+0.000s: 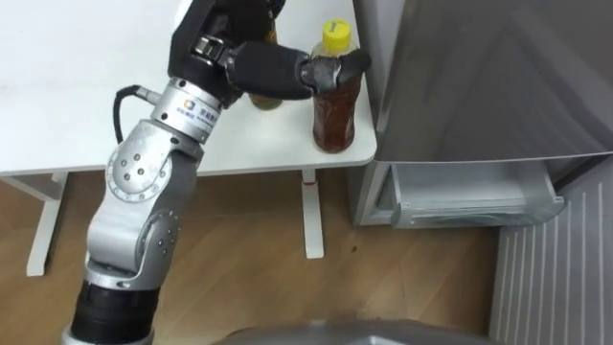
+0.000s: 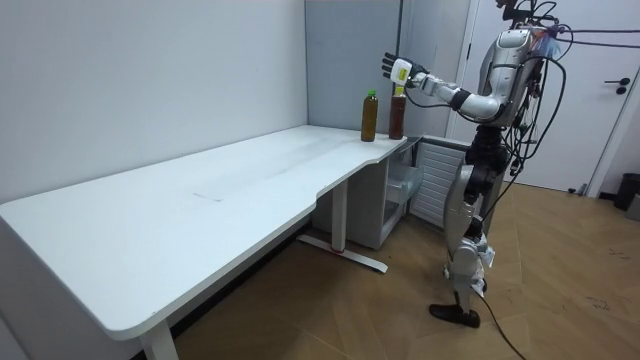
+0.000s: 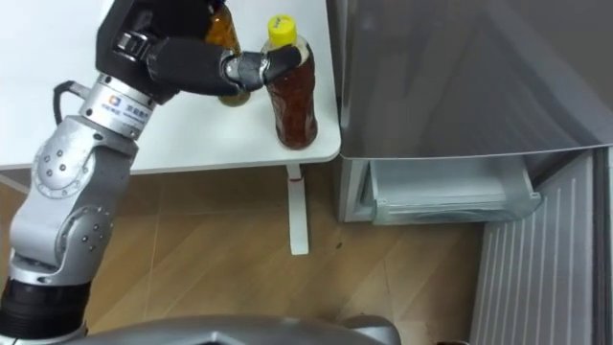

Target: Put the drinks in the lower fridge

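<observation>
Stands at the far end of the white desk (image 2: pixel 200 190), next to the grey fridge (image 1: pixel 498 86), with the left arm raised and reaching over the desk's corner. Left hand (image 1: pixel 273 65) at the yellow-capped tea bottle (image 1: pixel 337 115), its thumb stretched fairly straight across the bottle's shoulder just under the cap, the thumb's tip showing past the side toward the fridge. In the room view, spread and upright. Cannot tell whether touching the bottle. Tea bottle upright on the desk's corner nearest the fridge, close to the edge. Just beside it, on the side away from the fridge, a green-capped bottle (image 2: pixel 369 118), also upright and partly hidden behind the hand in the eye views. Below the fridge's closed upper door, lower compartment (image 1: pixel 469 196) open, a clear shelf showing.
</observation>
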You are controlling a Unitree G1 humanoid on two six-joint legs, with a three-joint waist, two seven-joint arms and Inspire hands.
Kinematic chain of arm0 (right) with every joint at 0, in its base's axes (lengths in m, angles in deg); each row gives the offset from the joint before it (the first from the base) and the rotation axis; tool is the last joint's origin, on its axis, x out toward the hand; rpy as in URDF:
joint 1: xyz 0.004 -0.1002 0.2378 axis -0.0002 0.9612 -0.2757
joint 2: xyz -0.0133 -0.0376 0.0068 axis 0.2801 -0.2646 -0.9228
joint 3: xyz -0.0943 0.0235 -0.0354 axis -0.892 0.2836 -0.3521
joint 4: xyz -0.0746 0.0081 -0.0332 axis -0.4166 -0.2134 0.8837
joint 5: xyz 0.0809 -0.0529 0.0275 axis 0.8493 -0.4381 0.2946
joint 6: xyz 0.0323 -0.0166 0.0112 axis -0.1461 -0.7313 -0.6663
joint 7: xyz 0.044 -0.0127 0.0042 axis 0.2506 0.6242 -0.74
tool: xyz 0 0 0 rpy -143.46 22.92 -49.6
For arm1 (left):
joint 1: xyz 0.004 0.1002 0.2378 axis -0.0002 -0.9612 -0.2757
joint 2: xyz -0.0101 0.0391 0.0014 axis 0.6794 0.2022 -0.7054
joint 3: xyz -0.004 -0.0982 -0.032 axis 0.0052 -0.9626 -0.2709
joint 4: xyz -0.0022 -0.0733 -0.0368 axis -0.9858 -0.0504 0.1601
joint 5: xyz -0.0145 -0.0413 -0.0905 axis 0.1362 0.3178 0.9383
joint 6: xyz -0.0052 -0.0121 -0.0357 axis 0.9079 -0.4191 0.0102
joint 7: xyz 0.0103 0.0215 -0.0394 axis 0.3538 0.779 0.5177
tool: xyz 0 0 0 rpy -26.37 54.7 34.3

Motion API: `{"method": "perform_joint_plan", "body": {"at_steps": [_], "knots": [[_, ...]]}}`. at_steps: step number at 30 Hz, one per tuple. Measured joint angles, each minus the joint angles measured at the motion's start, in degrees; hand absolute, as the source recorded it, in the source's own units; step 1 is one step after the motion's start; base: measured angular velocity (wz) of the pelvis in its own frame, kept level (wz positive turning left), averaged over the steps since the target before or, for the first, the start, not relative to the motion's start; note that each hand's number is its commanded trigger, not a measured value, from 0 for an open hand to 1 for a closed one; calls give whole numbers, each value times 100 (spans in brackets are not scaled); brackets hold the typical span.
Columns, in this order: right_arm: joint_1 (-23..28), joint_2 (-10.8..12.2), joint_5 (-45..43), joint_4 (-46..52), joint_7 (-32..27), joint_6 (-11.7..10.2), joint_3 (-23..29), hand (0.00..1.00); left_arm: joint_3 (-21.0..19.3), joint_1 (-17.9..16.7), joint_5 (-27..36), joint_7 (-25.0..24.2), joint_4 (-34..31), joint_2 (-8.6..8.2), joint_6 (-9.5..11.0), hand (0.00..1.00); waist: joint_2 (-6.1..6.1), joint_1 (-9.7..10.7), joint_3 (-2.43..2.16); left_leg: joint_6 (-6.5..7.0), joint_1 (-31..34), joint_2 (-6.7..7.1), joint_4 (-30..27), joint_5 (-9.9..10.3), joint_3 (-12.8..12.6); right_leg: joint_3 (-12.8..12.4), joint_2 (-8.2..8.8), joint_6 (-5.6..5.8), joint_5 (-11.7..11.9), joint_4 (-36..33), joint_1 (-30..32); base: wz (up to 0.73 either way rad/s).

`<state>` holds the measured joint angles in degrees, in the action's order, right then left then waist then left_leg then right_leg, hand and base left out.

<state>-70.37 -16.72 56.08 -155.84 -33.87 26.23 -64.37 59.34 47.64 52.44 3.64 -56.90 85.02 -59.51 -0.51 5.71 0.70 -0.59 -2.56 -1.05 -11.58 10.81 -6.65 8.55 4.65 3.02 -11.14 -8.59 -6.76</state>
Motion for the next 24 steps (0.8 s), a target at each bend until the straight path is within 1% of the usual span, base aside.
{"method": "perform_joint_plan", "body": {"at_steps": [2, 6, 10, 13, 17, 21, 24], "knots": [[-2, 4, 1, 2, 8, 19, -1, 0, 1, 0, 39, -35, 47, 0, -43, 0, -9, -1, -4, 0, -2, 0, 0, 0, 0, -1, 0, 0, 0, 0, -2, 0], [-10, 8, -1, 5, 17, 134, -1, 0, 1, -2, 133, -134, 180, -1, -160, 0, -20, -5, -12, 0, -5, 0, -9, 0, 0, -1, 0, 0, 0, -1, -7, 0], [-5, 18, -1, 10, 83, 198, -1, 0, 2, -2, 133, -179, 337, -10, -195, 0, -29, -33, -26, 0, -15, 0, -22, 0, -4, -14, 0, -1, -1, -6, -17, 0], [22, 23, 0, 7, 87, 211, -1, 0, 1, -21, 132, -218, 384, -10, -241, 0, -31, -85, -28, 1, -35, 0, -26, -1, -18, -47, 0, -1, -1, -16, -23, -2], [51, 32, 0, 6, 78, 212, -1, 0, 1, -92, 136, -218, 398, -9, -284, 0, -43, -102, -28, 1, -59, 0, -26, -1, -25, -53, 0, -1, -1, -20, -44, -1], [73, 45, 4, -1, 55, 215, -2, 0, 0, -100, 145, -213, 711, -7, -287, 0, -54, -108, -22, 1, -71, 0, -27, -1, -25, -50, 0, -1, -1, -14, -64, 0], [86, 87, 4, 0, 8, 228, -2, 0, 0, -101, 145, -209, 786, -4, -306, 0, -74, -108, -20, 1, -48, 0, -31, -1, -25, -50, 0, -1, -1, -11, -44, 0]]}}
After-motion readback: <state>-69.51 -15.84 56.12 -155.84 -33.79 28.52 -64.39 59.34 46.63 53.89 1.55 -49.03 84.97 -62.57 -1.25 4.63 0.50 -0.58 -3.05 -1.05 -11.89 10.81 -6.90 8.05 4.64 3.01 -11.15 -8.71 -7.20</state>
